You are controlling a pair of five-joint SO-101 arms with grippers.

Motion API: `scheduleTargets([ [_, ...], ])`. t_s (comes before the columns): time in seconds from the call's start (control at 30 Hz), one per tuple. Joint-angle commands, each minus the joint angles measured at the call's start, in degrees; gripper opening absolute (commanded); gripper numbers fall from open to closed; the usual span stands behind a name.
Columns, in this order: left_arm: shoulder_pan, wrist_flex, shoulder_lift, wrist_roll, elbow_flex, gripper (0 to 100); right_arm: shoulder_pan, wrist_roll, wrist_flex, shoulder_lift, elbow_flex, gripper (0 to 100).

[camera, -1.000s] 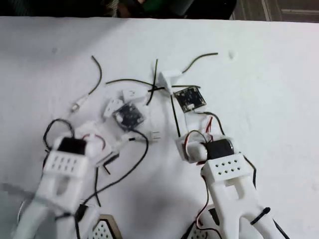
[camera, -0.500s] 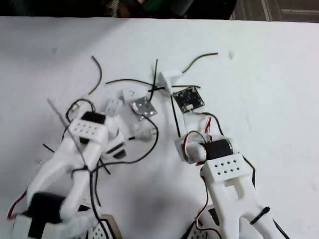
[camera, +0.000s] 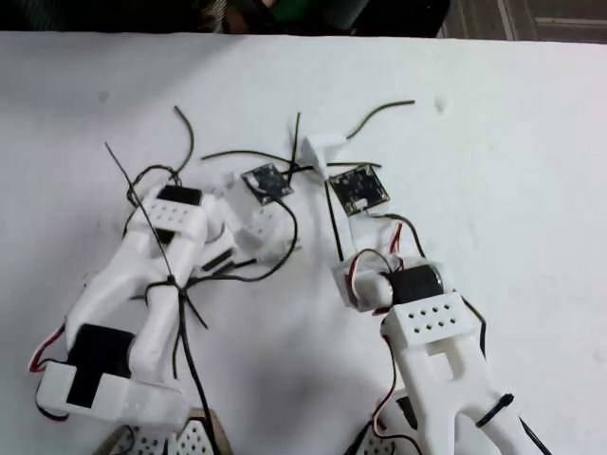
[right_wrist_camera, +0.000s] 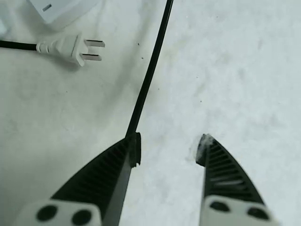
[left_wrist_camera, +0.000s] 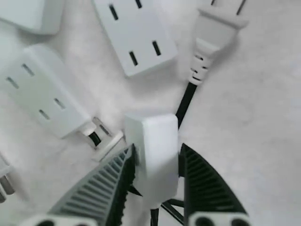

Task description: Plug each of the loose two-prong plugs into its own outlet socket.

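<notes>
Left fingers [left_wrist_camera: 110,181] are clamped on a white plug body [left_wrist_camera: 157,141], one finger on each side, just over the table [left_wrist_camera: 254,117]. From my left wrist feed, a black cord [left_wrist_camera: 185,101] runs from behind the held piece to a second plug [left_wrist_camera: 214,30]. That plug lies flat with its prongs pointing away from the fingers.

Two outlet pieces sit ahead of the held piece. The near outlet block [left_wrist_camera: 44,96] and the far outlet block [left_wrist_camera: 134,35] lie just beside each other, both slots-up. A pair of short metal prongs [left_wrist_camera: 106,134] sits between the held piece and the near outlet block, close to that block's corner. I can't tell which piece they belong to, or whether they touch the block.

On the high feed, the left arm [camera: 142,275] stretches to the tangle of cords and white pieces at mid table. The right arm [camera: 436,351] sits beside it.

Right fingers [right_wrist_camera: 113,169] are apart with nothing between them, over bare table. A long cord [right_wrist_camera: 150,70] passes just beside one fingertip. A third plug [right_wrist_camera: 70,47] lies flat farther out, its two prongs pointing toward that cord but not touching it. A white block corner [right_wrist_camera: 61,9] shows beyond the plug.
</notes>
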Motion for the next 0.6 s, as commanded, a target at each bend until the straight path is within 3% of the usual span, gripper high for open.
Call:
scheduleTargets([
  [0.0,-0.1,0.3,0.8,-0.3,-0.6,5,-0.4,0.2,-0.8,-0.9,-0.3,19.9],
  [0.2,-0.1,1.7,0.7,-0.4,-0.6,2,-0.4,0.2,-0.8,-0.9,-0.3,19.9],
  [0.4,2.9,11.0,-9.5,0.4,-0.5,2,-0.4,0.2,-0.8,-0.9,-0.3,19.9],
  [0.57,8.2,16.9,-19.3,7.9,1.9,2,-0.4,0.2,-0.8,-0.9,-0.3,19.9],
])
